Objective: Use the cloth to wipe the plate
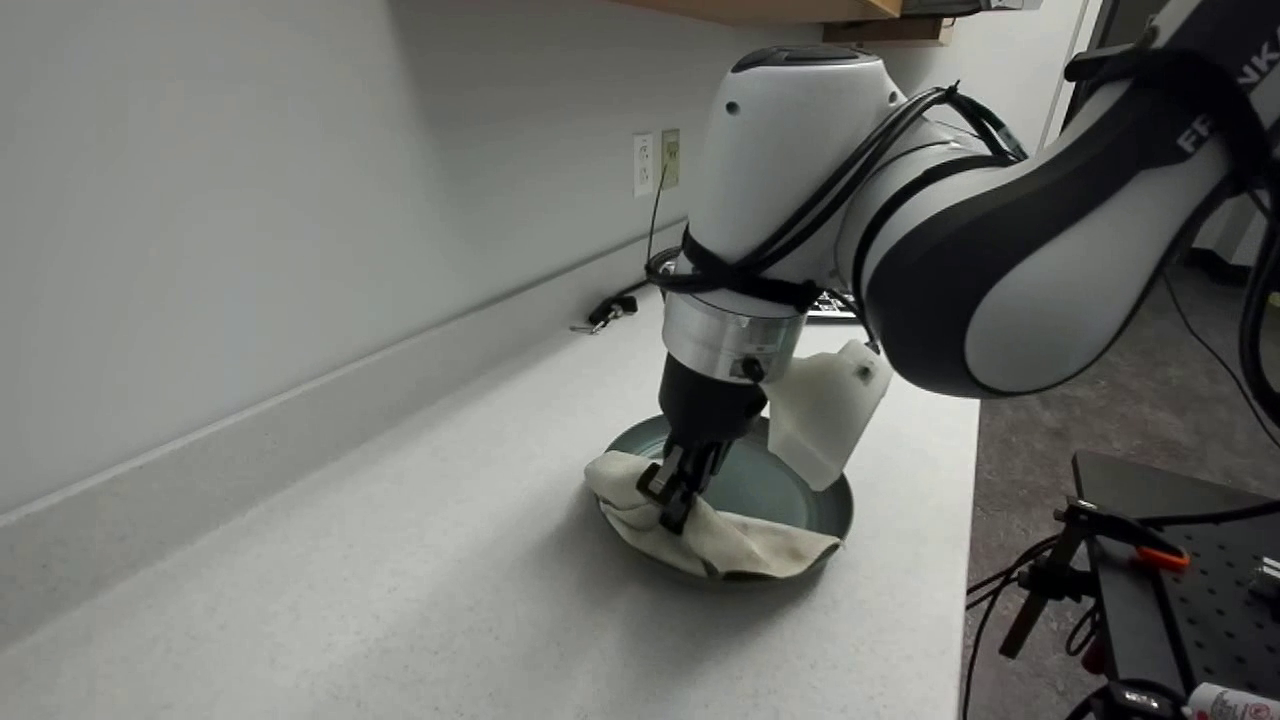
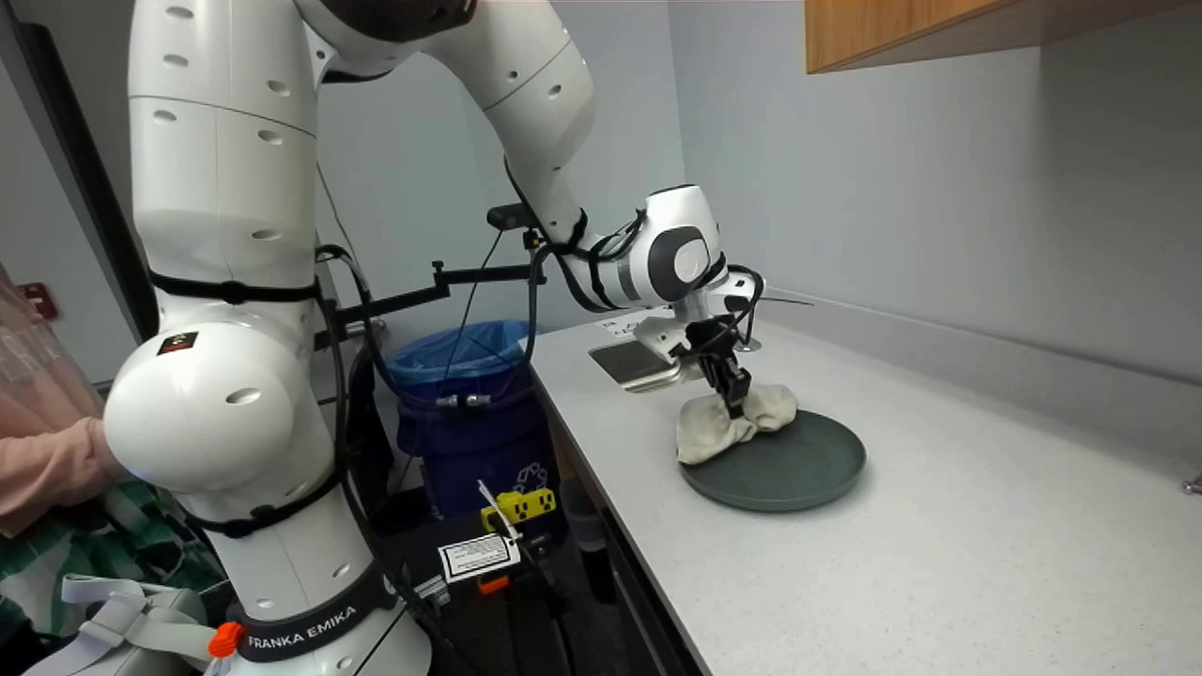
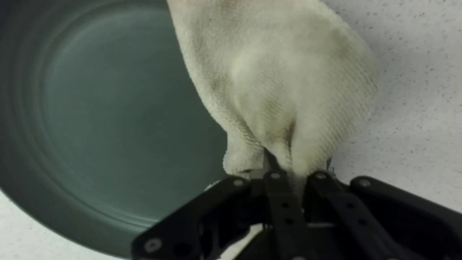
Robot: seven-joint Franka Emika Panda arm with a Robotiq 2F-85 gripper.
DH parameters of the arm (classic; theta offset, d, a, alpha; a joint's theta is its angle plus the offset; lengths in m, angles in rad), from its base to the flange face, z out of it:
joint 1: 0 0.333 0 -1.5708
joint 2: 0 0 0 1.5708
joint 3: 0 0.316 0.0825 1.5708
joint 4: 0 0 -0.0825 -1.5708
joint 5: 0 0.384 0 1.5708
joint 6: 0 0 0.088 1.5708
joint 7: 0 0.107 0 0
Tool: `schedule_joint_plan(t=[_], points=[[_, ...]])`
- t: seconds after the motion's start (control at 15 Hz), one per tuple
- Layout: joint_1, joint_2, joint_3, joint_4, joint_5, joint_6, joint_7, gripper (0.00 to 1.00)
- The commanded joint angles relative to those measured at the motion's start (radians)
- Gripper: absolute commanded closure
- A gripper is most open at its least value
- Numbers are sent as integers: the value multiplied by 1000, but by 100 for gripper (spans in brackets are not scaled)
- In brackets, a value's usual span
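Observation:
A dark green round plate (image 1: 765,480) lies on the white counter; it also shows in an exterior view (image 2: 789,474) and in the wrist view (image 3: 119,108). A cream cloth (image 1: 765,548) lies bunched over one side of the plate; its folds show in an exterior view (image 2: 706,434) and in the wrist view (image 3: 288,65). The cloth covers part of the rim and hangs over it. My gripper (image 1: 676,508) points down at that side of the plate, shut on the pinched middle of the cloth. In the wrist view the fingers (image 3: 294,169) close around a cloth fold; their very tips are hidden by it.
A flat grey metallic object (image 2: 637,364) lies on the counter beyond the plate. A small black item (image 1: 612,308) lies by the back wall. The counter's edge drops off beside the plate, with a blue bin (image 2: 470,394) below. A wooden cabinet (image 2: 939,33) hangs overhead.

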Motion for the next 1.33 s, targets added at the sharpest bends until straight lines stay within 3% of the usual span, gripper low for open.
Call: schedule_joint_plan(t=[0.0,0.33,0.47,0.6,1.0,1.27], points=[[47,-8,-80,14,-5,-34,-54,97],[156,-6,-328,25,-374,-123,212,97],[149,3,-345,37,-491,-180,312,97],[119,4,-306,40,-535,-230,358,97],[31,7,-153,27,-344,-135,236,97],[8,4,-103,17,-154,-39,102,97]])
